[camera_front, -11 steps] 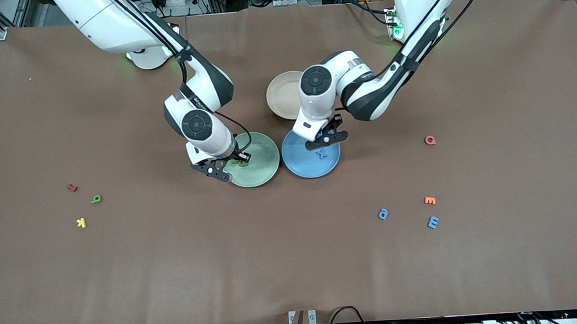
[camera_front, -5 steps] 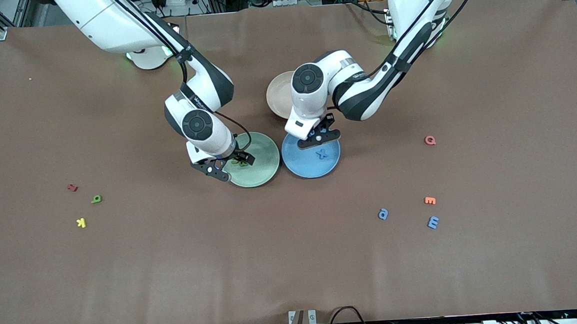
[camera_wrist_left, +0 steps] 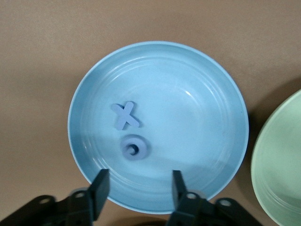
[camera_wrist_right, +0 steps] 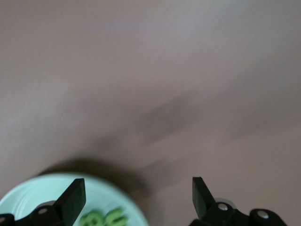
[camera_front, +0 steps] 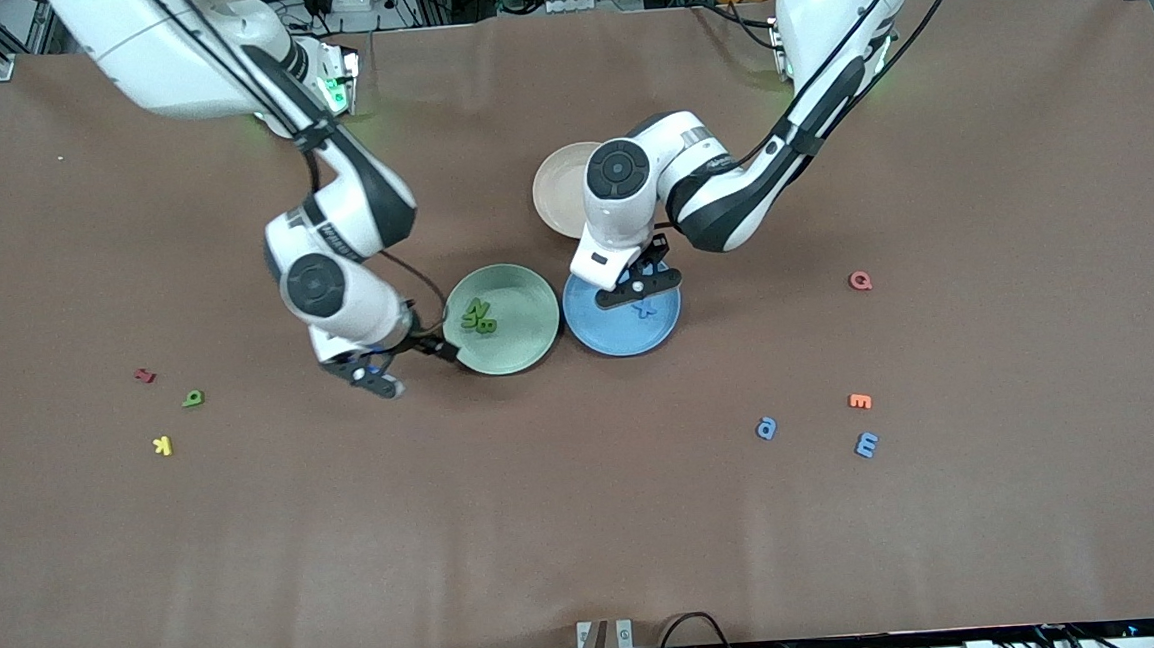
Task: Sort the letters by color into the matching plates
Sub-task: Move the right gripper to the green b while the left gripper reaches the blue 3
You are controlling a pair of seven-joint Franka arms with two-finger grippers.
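Observation:
The pale green plate (camera_front: 518, 343) holds green letters (camera_front: 479, 316), which the right wrist view also catches as green letters (camera_wrist_right: 101, 219) on the green plate (camera_wrist_right: 28, 193). My right gripper (camera_front: 404, 365) hangs open and empty just off that plate's rim, toward the right arm's end; the right gripper (camera_wrist_right: 137, 195) shows wide-spread fingers. The blue plate (camera_front: 598, 333) sits beside the green one. My left gripper (camera_front: 638, 285) is over it, open; in the left wrist view the left gripper (camera_wrist_left: 139, 188) is empty above the blue plate (camera_wrist_left: 197, 117), where a blue X (camera_wrist_left: 124, 115) and a round blue letter (camera_wrist_left: 135, 148) lie.
Loose on the table: a green letter (camera_front: 193, 398), a red one (camera_front: 144, 374) and a yellow one (camera_front: 162, 446) toward the right arm's end; blue letters (camera_front: 766, 428) (camera_front: 866, 444), an orange letter (camera_front: 859, 401) and a red Q (camera_front: 860, 281) toward the left arm's end. A beige plate (camera_front: 554, 190) lies farther back.
The right gripper opened, left its green letter in the green plate and moved off toward the right arm's end. The left gripper opened; a round blue letter now lies by the X.

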